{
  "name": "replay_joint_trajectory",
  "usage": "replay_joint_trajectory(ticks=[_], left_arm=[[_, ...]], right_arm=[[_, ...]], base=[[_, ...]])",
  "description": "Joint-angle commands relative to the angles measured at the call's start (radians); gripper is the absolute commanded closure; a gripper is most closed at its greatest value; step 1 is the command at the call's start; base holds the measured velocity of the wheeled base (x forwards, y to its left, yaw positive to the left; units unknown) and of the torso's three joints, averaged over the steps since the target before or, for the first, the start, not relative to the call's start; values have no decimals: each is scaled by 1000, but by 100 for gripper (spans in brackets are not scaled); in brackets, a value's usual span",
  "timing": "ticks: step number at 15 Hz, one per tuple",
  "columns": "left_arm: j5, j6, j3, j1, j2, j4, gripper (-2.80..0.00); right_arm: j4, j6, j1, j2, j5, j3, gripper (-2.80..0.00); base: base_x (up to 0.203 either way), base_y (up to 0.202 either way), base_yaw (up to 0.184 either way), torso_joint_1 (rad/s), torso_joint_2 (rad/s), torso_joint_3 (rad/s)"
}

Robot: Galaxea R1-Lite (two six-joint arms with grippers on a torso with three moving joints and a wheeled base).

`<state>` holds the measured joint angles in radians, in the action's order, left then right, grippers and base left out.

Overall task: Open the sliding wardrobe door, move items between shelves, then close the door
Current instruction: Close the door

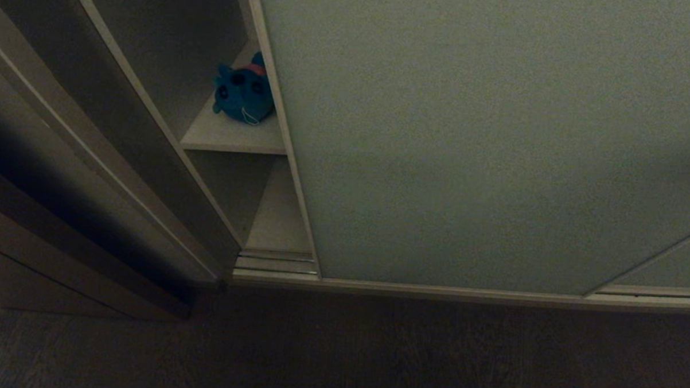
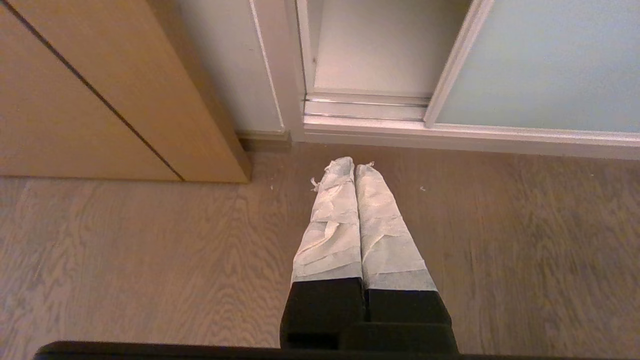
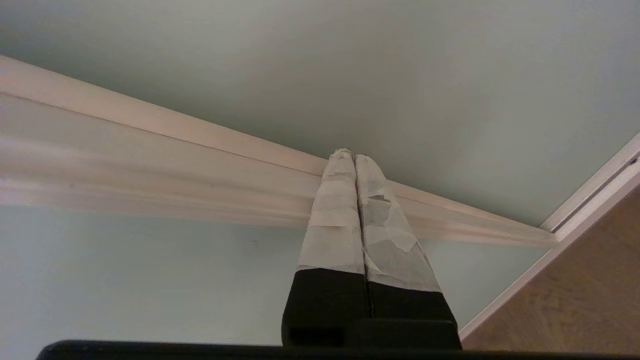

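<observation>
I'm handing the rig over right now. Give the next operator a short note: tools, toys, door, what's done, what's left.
Left tool: shut, empty, parked low over the floor by the wardrobe's corner.
Right tool: shut, empty, tips at the cream frame strip of the sliding door.
Door covers most of the wardrobe; a narrow gap shows at its left.
Teal-blue plush sits on the upper visible shelf; the shelf below looks bare. Green frog not in view.
Left: confirm the toy moves, then get the door fully shut.

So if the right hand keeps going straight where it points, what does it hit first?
Probably the thin cream frame strip edging the pale grey-green sliding door panel; the shut right hand points right at it, though depth is unclear.
</observation>
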<state>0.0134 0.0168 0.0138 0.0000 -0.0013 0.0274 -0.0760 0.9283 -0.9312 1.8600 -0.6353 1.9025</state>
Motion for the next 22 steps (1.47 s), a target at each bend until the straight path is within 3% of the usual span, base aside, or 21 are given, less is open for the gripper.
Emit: replay_joint_trajectory(ticks=[1,11,19,22], left_arm=[[0,0,0,0,1,0,0],[0,0,0,0,1,0,0],[0,0,0,1,1,0,0],[0,0,0,0,1,0,0]], right_arm=[[-1,5,15,-29,-8,-12,0],[0,5,84,-216,-14,-222,0],[-3,1,95,-257,-17,-292,0],[2,-60,115,-313,-8,-359,0]], base=[[0,0,0,0,0,0],[0,0,0,0,0,0],[0,0,0,0,0,0],[0,0,0,0,0,0]])
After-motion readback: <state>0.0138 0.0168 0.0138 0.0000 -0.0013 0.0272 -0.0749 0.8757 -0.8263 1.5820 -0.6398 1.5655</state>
